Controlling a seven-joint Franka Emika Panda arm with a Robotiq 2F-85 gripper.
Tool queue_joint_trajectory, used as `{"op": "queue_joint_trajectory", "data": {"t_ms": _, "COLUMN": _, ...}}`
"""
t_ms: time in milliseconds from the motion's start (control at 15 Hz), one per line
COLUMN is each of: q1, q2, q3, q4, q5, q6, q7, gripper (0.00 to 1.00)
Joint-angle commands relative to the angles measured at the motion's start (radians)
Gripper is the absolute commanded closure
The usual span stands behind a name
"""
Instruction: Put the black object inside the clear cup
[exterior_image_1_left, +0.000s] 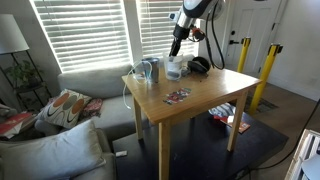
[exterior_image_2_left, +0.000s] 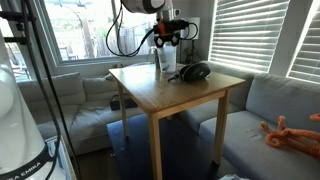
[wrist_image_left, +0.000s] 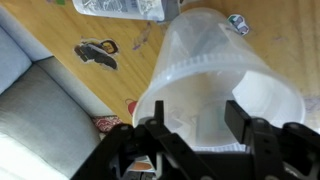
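The clear cup (wrist_image_left: 205, 70) fills the wrist view. It is wide, whitish and see-through, and it stands on the wooden table (exterior_image_1_left: 200, 100) near the back, as both exterior views show (exterior_image_1_left: 173, 68) (exterior_image_2_left: 168, 62). My gripper (wrist_image_left: 197, 108) hangs just above its rim with the fingers spread apart and nothing between them; it also shows in both exterior views (exterior_image_1_left: 176, 48) (exterior_image_2_left: 168, 44). A small flat dark sticker lies on the table away from the cup. I see nothing dark inside the cup.
A blue-tinted clear jug (exterior_image_1_left: 150, 70) stands beside the cup. Black headphones (exterior_image_2_left: 195, 72) lie on its other side. A grey sofa (wrist_image_left: 40, 110) runs along the table edge. Window blinds are behind, and yellow posts (exterior_image_1_left: 268, 70) stand to the side.
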Motion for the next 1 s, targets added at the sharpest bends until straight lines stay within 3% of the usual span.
{"op": "queue_joint_trajectory", "data": {"t_ms": 0, "q1": -0.022, "q2": -0.02, "q3": 0.023, "q4": 0.02, "q5": -0.015, "q6": -0.029, "q7": -0.006, "gripper": 0.35}}
{"op": "queue_joint_trajectory", "data": {"t_ms": 133, "q1": -0.023, "q2": -0.038, "q3": 0.026, "q4": 0.022, "q5": -0.001, "q6": -0.037, "q7": -0.01, "gripper": 0.41}}
{"op": "queue_joint_trajectory", "data": {"t_ms": 200, "q1": -0.022, "q2": -0.05, "q3": 0.026, "q4": 0.023, "q5": -0.002, "q6": -0.048, "q7": -0.002, "gripper": 0.5}}
{"op": "queue_joint_trajectory", "data": {"t_ms": 333, "q1": -0.022, "q2": -0.073, "q3": 0.022, "q4": 0.024, "q5": -0.002, "q6": -0.078, "q7": 0.011, "gripper": 0.54}}
{"op": "queue_joint_trajectory", "data": {"t_ms": 400, "q1": -0.023, "q2": -0.09, "q3": 0.016, "q4": 0.024, "q5": -0.016, "q6": -0.114, "q7": 0.034, "gripper": 0.43}}
{"op": "queue_joint_trajectory", "data": {"t_ms": 467, "q1": -0.025, "q2": -0.112, "q3": 0.013, "q4": 0.024, "q5": -0.002, "q6": -0.178, "q7": 0.034, "gripper": 0.24}}
{"op": "queue_joint_trajectory", "data": {"t_ms": 667, "q1": -0.035, "q2": -0.216, "q3": -0.002, "q4": -0.006, "q5": -0.026, "q6": -0.431, "q7": 0.078, "gripper": 0.04}}
{"op": "queue_joint_trajectory", "data": {"t_ms": 800, "q1": -0.05, "q2": -0.295, "q3": -0.024, "q4": -0.033, "q5": -0.041, "q6": -0.559, "q7": 0.112, "gripper": 0.0}}
{"op": "queue_joint_trajectory", "data": {"t_ms": 933, "q1": -0.075, "q2": -0.378, "q3": -0.047, "q4": -0.071, "q5": -0.091, "q6": -0.602, "q7": 0.193, "gripper": 0.0}}
